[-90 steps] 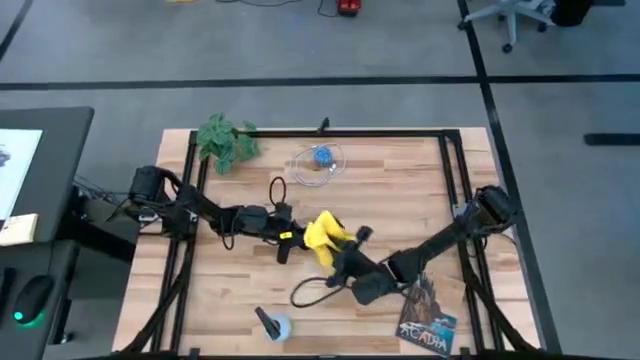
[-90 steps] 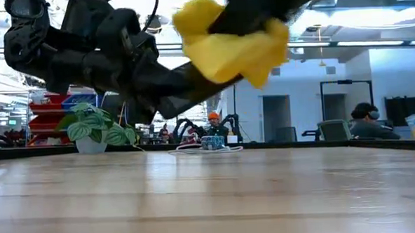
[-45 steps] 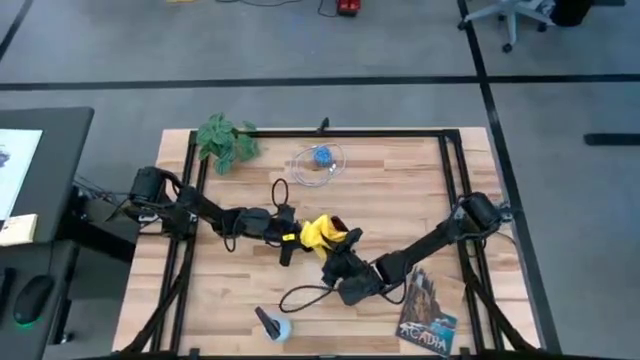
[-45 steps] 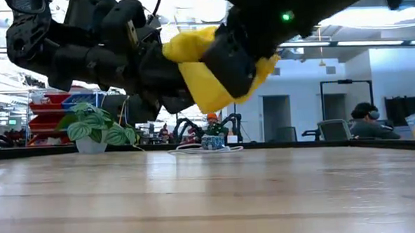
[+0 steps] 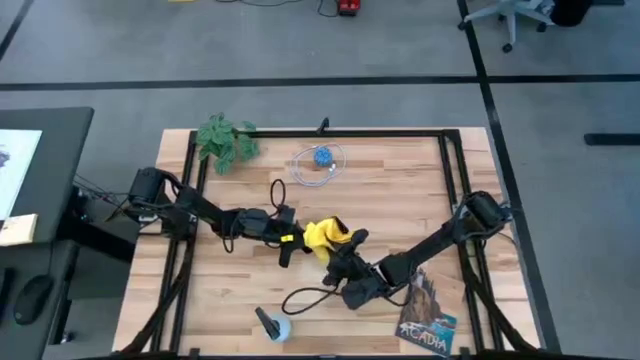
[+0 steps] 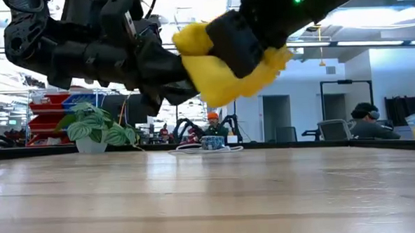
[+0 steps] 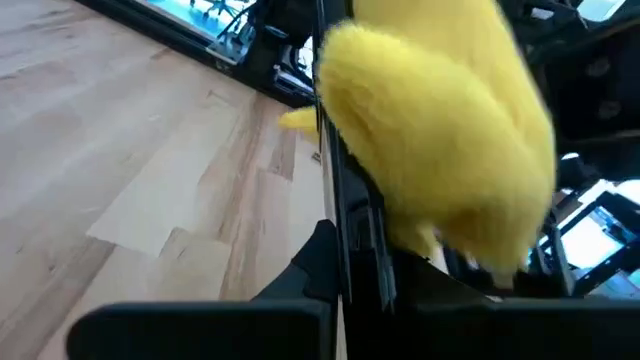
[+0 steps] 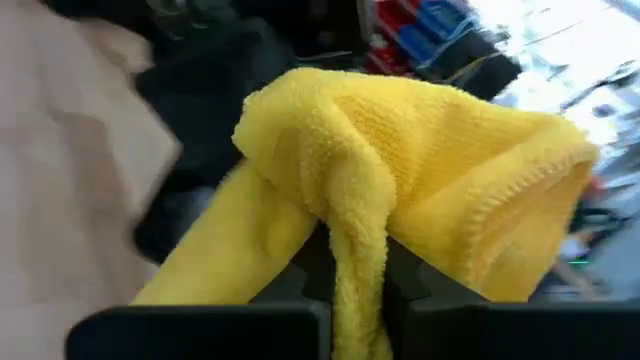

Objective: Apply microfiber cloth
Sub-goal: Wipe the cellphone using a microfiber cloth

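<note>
Both arms reach in toward the middle of the wooden table (image 5: 400, 190) and meet there above the boards. The left arm stretches from the table's left edge, running low and nearly level, and its left gripper (image 5: 290, 240) ends just beside the yellow cloth (image 5: 323, 236). It grips a thin dark flat object edge-on, likely the phone (image 7: 350, 225), with its fingers closed on it; the cloth is pressed against that object's side. The right arm comes from the table's right edge, slanting down and across toward the front centre, then bends so that the right gripper (image 5: 343, 250) points back toward the left gripper. Its fingers are clamped on the cloth, a fold of which runs down between them in the right wrist view (image 8: 400, 200). The cloth is bunched into a rumpled lump with no clear long axis, held in the air well above the tabletop, as the low view (image 6: 223, 63) shows, and sandwiched between the two grippers. A plant (image 5: 226, 141) stands at the table's far left corner, well apart from the cloth.
</note>
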Robot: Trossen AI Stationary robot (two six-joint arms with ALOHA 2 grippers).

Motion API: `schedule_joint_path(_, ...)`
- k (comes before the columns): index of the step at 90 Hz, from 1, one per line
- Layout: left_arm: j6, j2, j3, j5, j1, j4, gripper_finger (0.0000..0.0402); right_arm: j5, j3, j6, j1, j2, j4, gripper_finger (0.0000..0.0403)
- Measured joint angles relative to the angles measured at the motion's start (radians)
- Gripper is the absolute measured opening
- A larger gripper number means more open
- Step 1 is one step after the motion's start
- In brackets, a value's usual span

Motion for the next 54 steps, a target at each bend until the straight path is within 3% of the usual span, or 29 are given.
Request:
schedule_joint_path(20, 0.002, 0.000, 0.000, -0.031, 0.000, 0.000, 0.0006, -0.003, -0.001, 0.002, 0.028, 0.008, -0.013, 0.0011)
schedule_joint_path(32, -0.002, -0.004, 0.002, -0.102, -0.001, 0.061, 0.0006, 0.010, -0.003, 0.017, 0.056, 0.000, 0.044, 0.0012)
schedule_joint_path(45, 0.002, -0.006, 0.005, -0.145, 0.002, 0.174, 0.0006, -0.101, -0.003, 0.031, 0.055, 0.000, 0.084, 0.0012)
schedule_joint_path(54, 0.008, -0.006, 0.005, -0.145, 0.002, 0.200, 0.0006, -0.109, -0.003, 0.020, 0.038, 0.001, 0.108, 0.0012)
